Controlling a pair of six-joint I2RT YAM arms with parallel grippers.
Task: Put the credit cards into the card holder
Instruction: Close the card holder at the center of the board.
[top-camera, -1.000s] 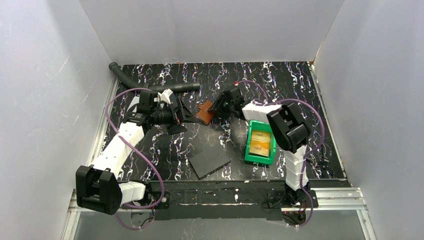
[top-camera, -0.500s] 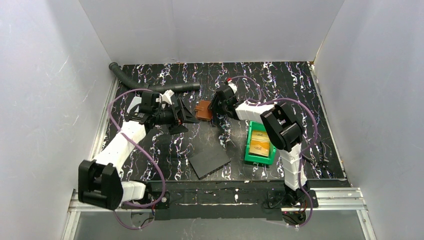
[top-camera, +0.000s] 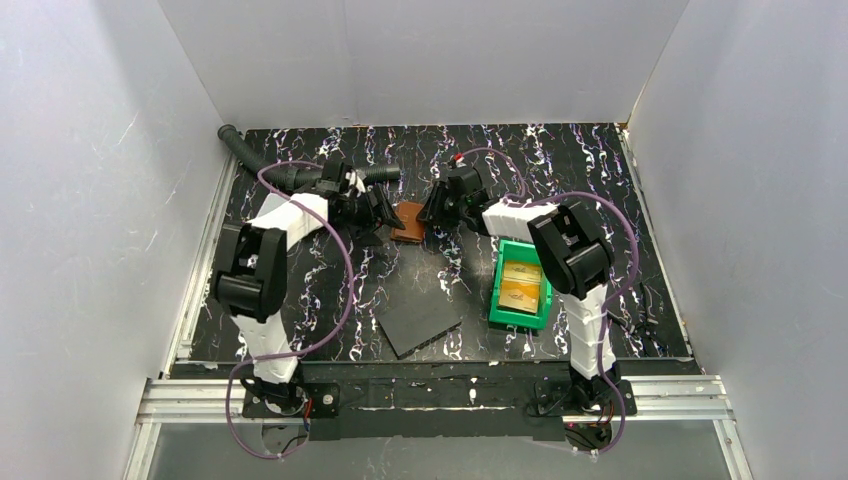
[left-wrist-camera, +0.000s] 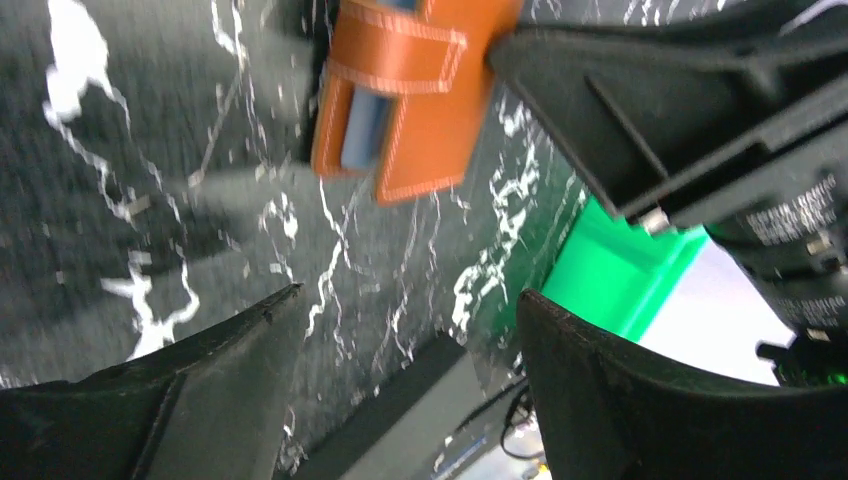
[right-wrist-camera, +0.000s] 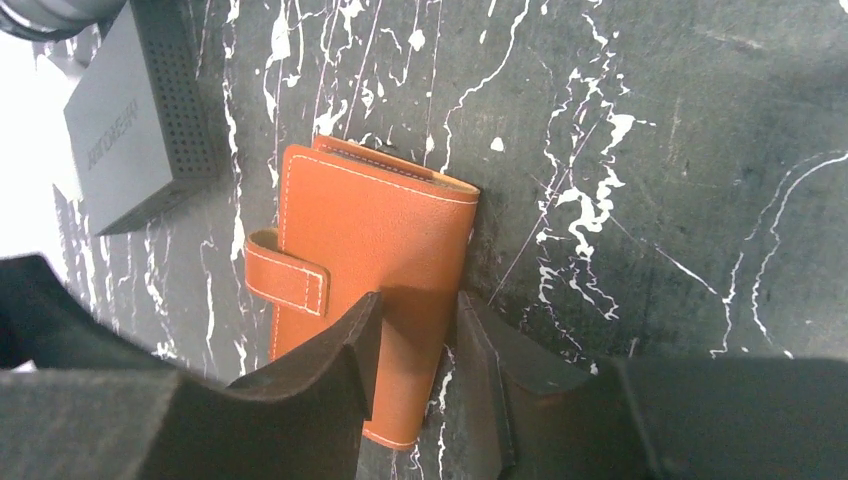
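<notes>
The brown leather card holder (top-camera: 406, 222) lies closed at the table's middle back, its snap tab (right-wrist-camera: 288, 277) shut. A light blue card (left-wrist-camera: 360, 125) shows in its open side in the left wrist view. My right gripper (top-camera: 430, 214) is shut on the card holder's right edge (right-wrist-camera: 420, 305), one finger over the cover and one beside it. My left gripper (top-camera: 388, 212) is open and empty just left of the card holder (left-wrist-camera: 410, 95), its fingers (left-wrist-camera: 220, 370) spread wide. Orange-yellow credit cards (top-camera: 521, 282) lie in the green bin.
The green bin (top-camera: 503, 300) stands right of centre, also in the left wrist view (left-wrist-camera: 610, 270). A dark grey flat slab (top-camera: 420, 322) lies near the front middle. A black ribbed hose (top-camera: 258, 162) runs along the back left. White walls enclose the table.
My left arm has swung back and in, bringing its open gripper close to the card holder's left side. My right gripper has turned the card holder slightly.
</notes>
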